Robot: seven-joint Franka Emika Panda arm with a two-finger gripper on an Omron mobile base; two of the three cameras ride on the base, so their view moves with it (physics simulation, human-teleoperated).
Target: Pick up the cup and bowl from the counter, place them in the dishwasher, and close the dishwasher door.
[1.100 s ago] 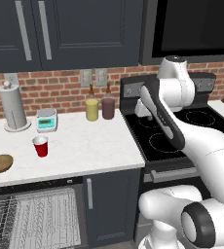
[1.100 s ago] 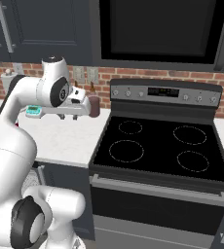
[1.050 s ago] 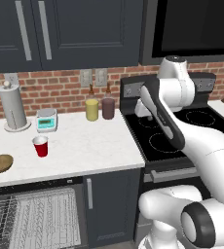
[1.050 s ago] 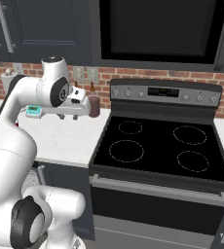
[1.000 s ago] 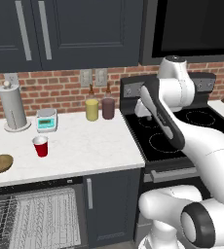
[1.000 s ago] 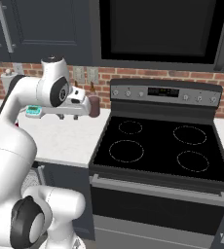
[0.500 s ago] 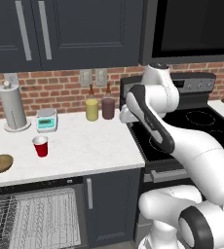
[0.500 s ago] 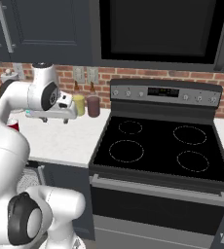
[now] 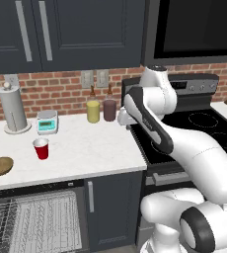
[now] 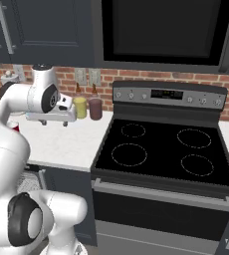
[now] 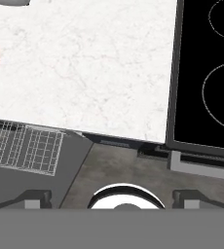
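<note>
While the gripper (image 11: 112,198) hangs released and empty above the tabletop (image 9: 86,148), the cup (image 9: 41,148) and bowl (image 9: 0,166) sit well off to its left

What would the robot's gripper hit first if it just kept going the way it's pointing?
Probably the white counter: the gripper, jaws open, points down at its bare marble near the stove. Depth is hard to judge.
</note>
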